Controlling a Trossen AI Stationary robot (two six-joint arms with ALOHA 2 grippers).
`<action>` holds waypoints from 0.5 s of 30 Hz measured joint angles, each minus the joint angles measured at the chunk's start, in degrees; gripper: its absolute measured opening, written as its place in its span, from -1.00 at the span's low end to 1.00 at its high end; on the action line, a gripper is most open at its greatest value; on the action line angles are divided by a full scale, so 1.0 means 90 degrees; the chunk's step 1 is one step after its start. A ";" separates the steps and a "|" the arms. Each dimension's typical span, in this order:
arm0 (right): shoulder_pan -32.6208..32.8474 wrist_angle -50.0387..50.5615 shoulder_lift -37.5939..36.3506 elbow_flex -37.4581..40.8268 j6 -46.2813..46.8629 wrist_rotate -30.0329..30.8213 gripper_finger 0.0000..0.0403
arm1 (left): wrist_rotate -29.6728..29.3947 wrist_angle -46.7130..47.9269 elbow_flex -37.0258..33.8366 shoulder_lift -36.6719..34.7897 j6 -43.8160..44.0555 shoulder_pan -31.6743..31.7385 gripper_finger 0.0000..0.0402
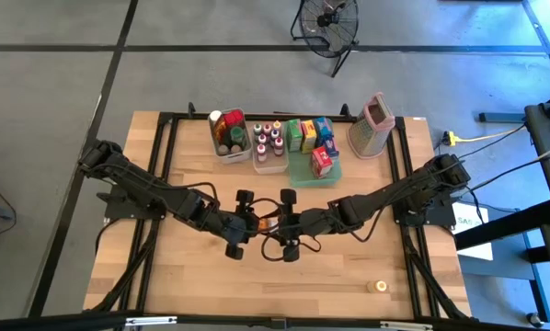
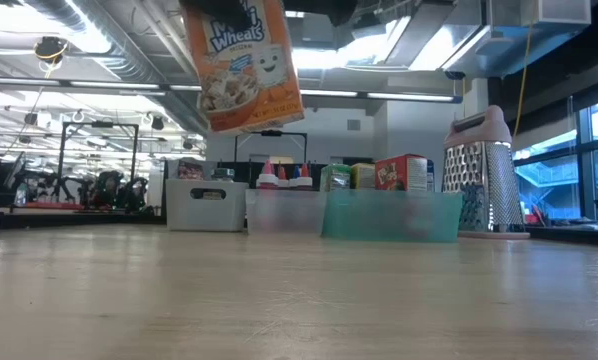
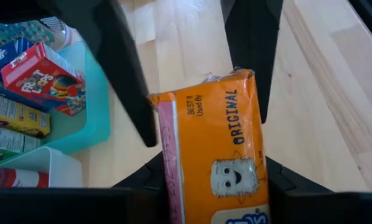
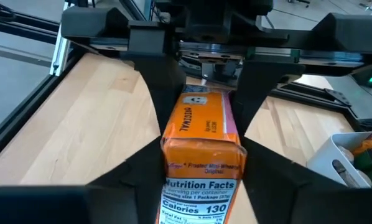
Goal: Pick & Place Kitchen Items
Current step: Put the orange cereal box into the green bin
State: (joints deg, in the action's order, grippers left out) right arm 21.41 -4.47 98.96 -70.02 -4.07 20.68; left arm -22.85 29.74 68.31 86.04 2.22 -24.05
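Note:
An orange Mini-Wheats cereal box [image 2: 244, 65] hangs tilted high above the table's middle, between my two grippers, which face each other. My left gripper [image 1: 245, 223] comes from the table's left and is shut on one end of the box. My right gripper [image 1: 289, 223] comes from the right and is closing on the other end. From above, only a sliver of the box [image 1: 268, 219] shows between them. Other small boxes, bottles and jars sit in containers at the far edge. My left gripper pinches the box's end [image 3: 192, 196] between its two fingers, slanting down, from the table's left. The right wrist view shows its fingers [image 4: 164, 93] on either side of that end [image 4: 192, 102]. The box is lifted clear of the table. My right gripper is about to pinch the box's opposite end, the one with the nutrition panel [image 4: 201, 186], between its two fingers, roughly level, from the table's right. The left wrist view shows its fingers [image 3: 133, 106] on either side of that end [image 3: 204, 106]. The box is clear of the table.
At the far edge stand a white bin with jars [image 1: 229, 136], a clear bin with little bottles [image 1: 269, 145], a green tray with small boxes [image 1: 314, 154] and a metal grater with a pink top [image 1: 372, 124]. A small yellow item [image 1: 380, 286] lies near the front right.

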 joint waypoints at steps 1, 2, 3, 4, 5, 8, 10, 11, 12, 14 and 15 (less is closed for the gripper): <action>0.0002 0.0002 0.0000 0.0000 -0.0001 -0.0001 -0.05 | -0.0002 -0.0002 0.0000 0.0000 0.0000 0.0000 -0.36; 0.0002 0.0014 0.0000 0.0000 0.0000 -0.0006 -0.10 | -0.0007 -0.0002 0.0000 0.0000 0.0000 0.0000 -0.36; 0.0000 0.0031 0.0000 0.0000 0.0002 -0.0011 -0.16 | -0.0014 0.0000 0.0000 0.0000 0.0002 0.0000 -0.36; 0.0000 0.0049 0.0000 0.0000 -0.0001 -0.0009 -0.21 | -0.0012 0.0002 0.0000 0.0000 0.0001 0.0003 -0.36; 0.0000 0.0056 0.0000 0.0000 -0.0001 -0.0006 -0.26 | -0.0010 0.0004 0.0000 0.0000 0.0002 0.0018 -0.36; 0.0000 0.0070 0.0000 0.0000 -0.0001 0.0009 -0.35 | 0.0008 0.0005 0.0000 0.0000 0.0005 0.0029 -0.36; 0.0002 0.0073 0.0000 0.0000 -0.0001 0.0011 -0.36 | 0.0008 -0.0004 0.0000 0.0000 0.0005 0.0029 -0.36; 0.0002 0.0074 0.0000 0.0000 -0.0001 0.0011 -0.37 | 0.0008 -0.0016 -0.0001 0.0000 0.0002 0.0029 -0.36; 0.0002 0.0078 -0.0001 0.0000 -0.0001 0.0010 -0.37 | 0.0008 -0.0038 -0.0003 0.0000 -0.0003 0.0029 -0.36; 0.0005 0.0093 -0.0007 0.0000 -0.0001 0.0011 -0.37 | 0.0010 -0.0097 -0.0007 0.0000 -0.0027 0.0027 -0.34; 0.0005 0.0097 -0.0007 0.0000 -0.0001 0.0011 -0.37 | 0.0011 -0.0113 -0.0010 0.0000 -0.0027 0.0026 -0.32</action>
State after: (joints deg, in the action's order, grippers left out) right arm 21.45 -3.60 98.89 -70.02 -4.08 20.78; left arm -22.76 28.72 68.23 86.04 1.98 -23.82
